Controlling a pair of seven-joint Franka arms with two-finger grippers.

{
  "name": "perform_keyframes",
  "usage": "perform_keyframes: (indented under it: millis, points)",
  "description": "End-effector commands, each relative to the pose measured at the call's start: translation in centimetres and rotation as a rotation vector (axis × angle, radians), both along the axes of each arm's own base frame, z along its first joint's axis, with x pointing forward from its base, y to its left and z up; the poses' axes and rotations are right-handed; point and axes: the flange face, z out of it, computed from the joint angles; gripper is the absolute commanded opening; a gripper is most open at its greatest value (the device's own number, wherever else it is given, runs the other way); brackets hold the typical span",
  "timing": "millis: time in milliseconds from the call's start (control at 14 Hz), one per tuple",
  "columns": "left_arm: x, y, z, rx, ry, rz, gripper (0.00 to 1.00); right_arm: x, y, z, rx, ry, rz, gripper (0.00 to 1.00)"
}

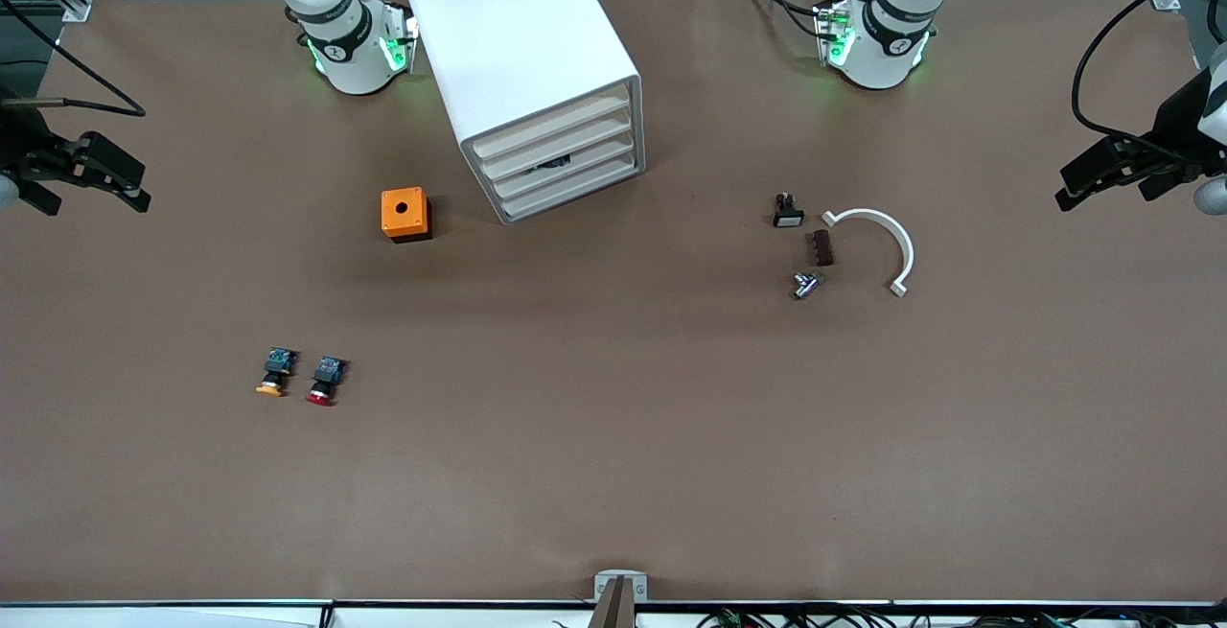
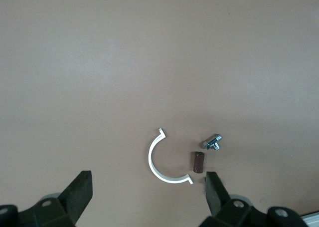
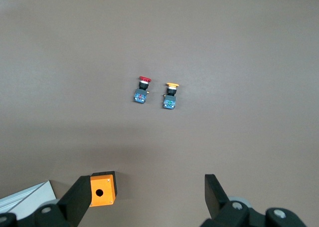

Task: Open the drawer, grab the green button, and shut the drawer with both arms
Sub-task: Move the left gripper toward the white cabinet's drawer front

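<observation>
Start of the drawer task, seen from above and from my 2 wrists. My left gripper (image 1: 1102, 175) hangs over the table (image 1: 613, 475) edge at the left arm's end, jaws spread wide and empty; my right gripper (image 1: 105, 177) hangs likewise over the right arm's end, jaws spread, holding nothing. The cabinet (image 1: 522, 62) stands between my 2 bases, turned slightly, its 4 drawer fronts facing the front camera. The drawer (image 1: 567, 171), 3rd from the top, sits flush with the others; something dark shows in the gap just above it, too small to identify, so I cannot tell where the green button lies. An orange box (image 1: 405, 214) with 1 round hole stands beside the cabinet toward the right arm's end. Nearer the camera lie a yellow button (image 1: 274, 372) and a red button (image 1: 326, 381), side by side, just apart. Toward the left arm's end lie a white half-ring (image 1: 887, 235), a brown block (image 1: 821, 247), a metal fitting (image 1: 805, 285) and a small black part (image 1: 787, 212)
</observation>
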Motion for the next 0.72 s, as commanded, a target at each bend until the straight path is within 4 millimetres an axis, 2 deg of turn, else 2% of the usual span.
perform_keyframes:
  millis: [0,287,358,645]
  points:
    - [0.0,-0.1,0.3,0.01,0.01,-0.011,1.0,-0.1,-0.3,0.6,-0.004,-0.001,0.001,1.0]
    - [0.1,0.2,0.3,0.003,0.01,0.007,1.0,-0.1,-0.3,0.6,-0.004,-0.001,0.001,1.0]
    - [0.6,0.0,-0.8,0.004,0.03,0.003,1.0,-0.1,-0.3,0.6,-0.004,-0.001,0.003,1.0]
    - [1.4,-1.0,-2.6,0.001,0.064,-0.014,1.0,-0.2,-0.3,0.6,-0.004,0.0,0.003,1.0]
